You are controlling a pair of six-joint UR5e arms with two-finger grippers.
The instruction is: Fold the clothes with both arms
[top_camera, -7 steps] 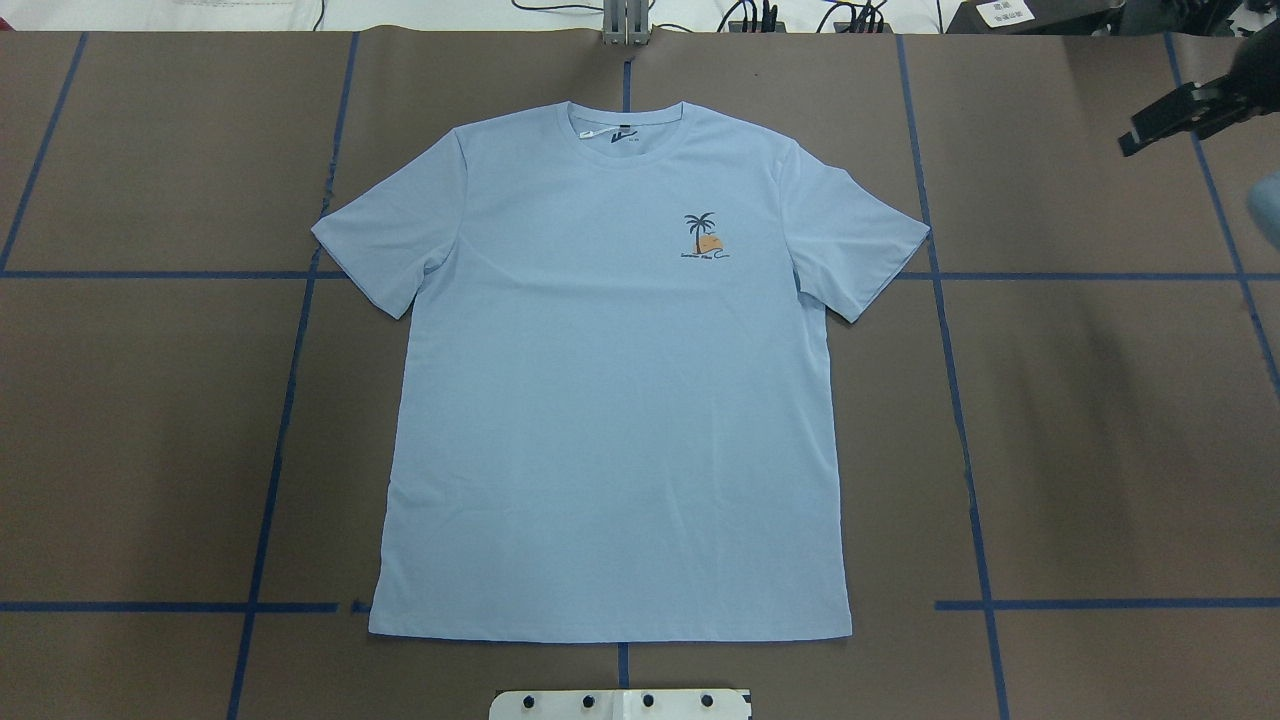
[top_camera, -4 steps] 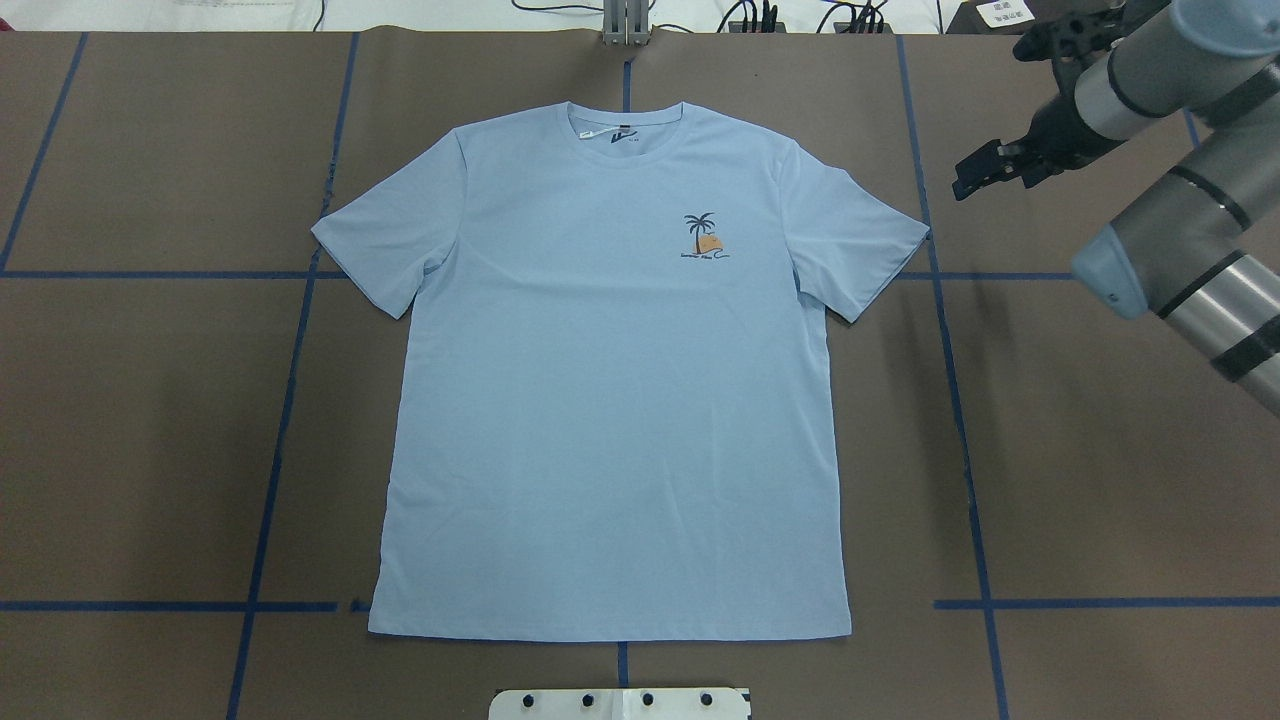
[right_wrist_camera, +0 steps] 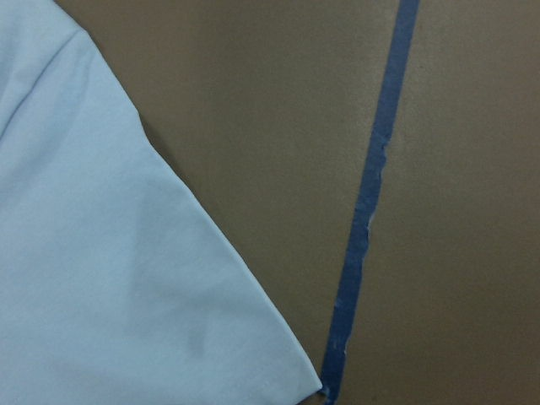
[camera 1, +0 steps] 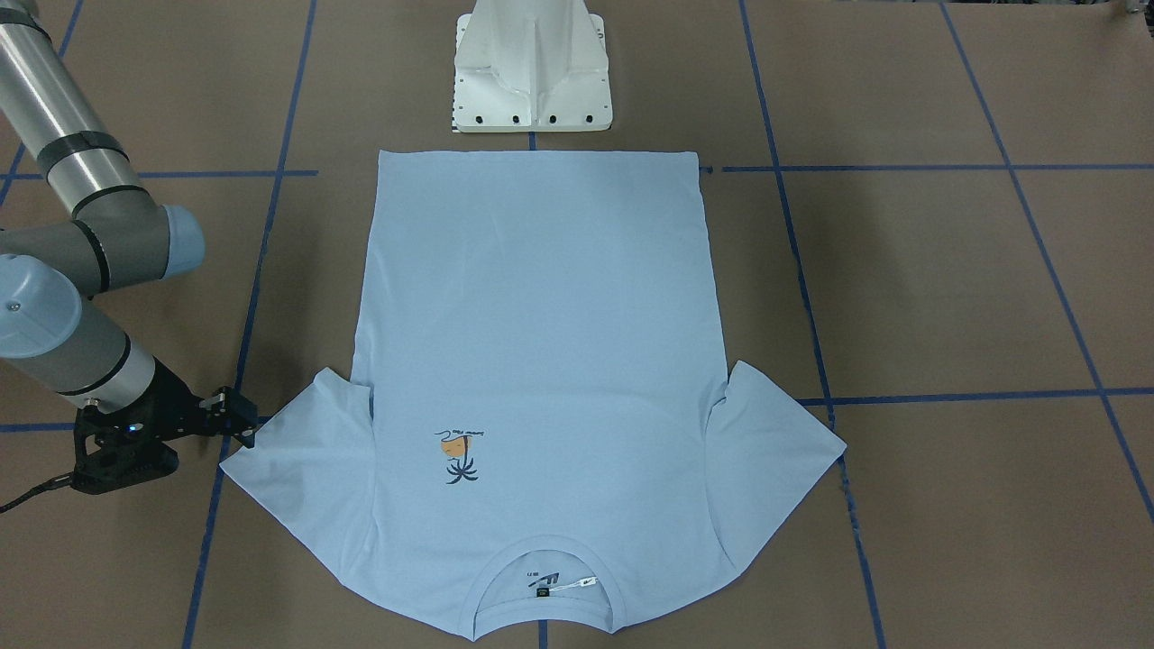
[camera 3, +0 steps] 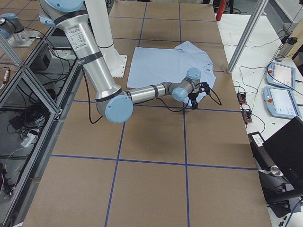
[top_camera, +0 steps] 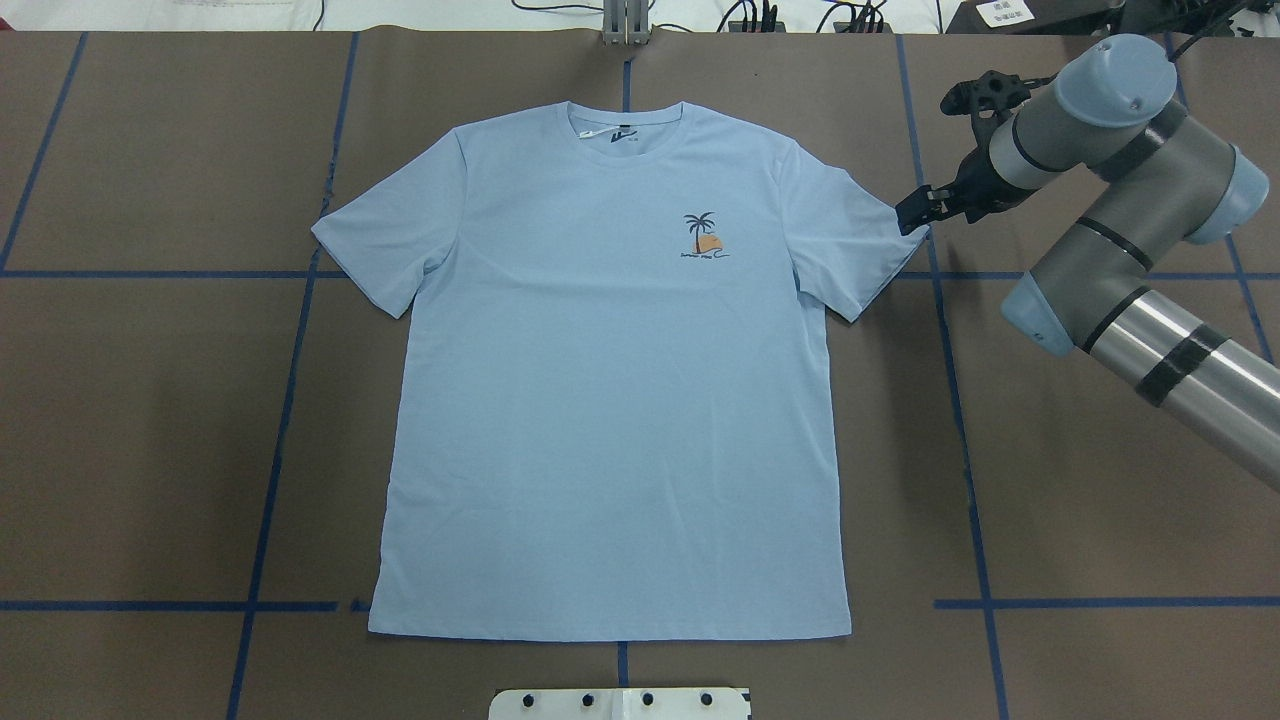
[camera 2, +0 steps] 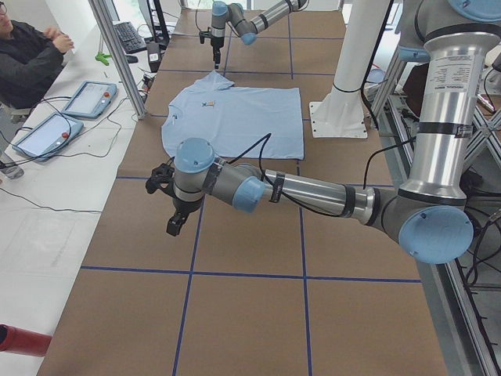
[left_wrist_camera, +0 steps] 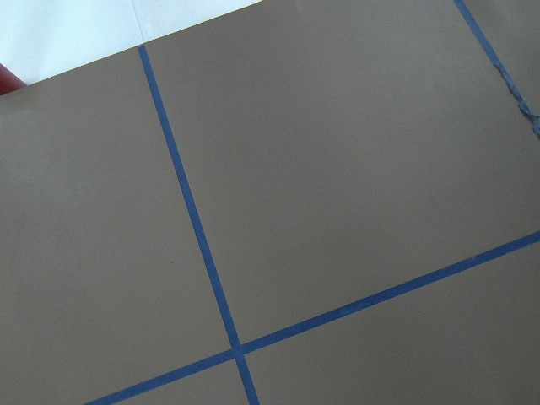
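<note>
The light blue T-shirt (top_camera: 610, 400) lies flat and face up in the middle of the table, collar at the far side. It also shows in the front-facing view (camera 1: 541, 297). My right gripper (top_camera: 912, 212) points down at the tip of the shirt's right-hand sleeve, fingers wide apart and empty; it also shows in the front-facing view (camera 1: 236, 418). The right wrist view shows that sleeve's hem corner (right_wrist_camera: 126, 278) beside a blue tape line. My left gripper (camera 2: 174, 225) shows only in the exterior left view, over bare table away from the shirt; I cannot tell whether it is open.
The white pedestal base (camera 1: 532, 72) stands at the shirt's hem side. Blue tape lines (left_wrist_camera: 236, 348) grid the brown table cover (top_camera: 1100, 480). An operator (camera 2: 27, 55) and tablets (camera 2: 43, 133) are beyond the table's far edge.
My right arm has swung in from the right edge toward the shirt. Its gripper has moved left and now stands at the sleeve tip. The shirt has not moved.
</note>
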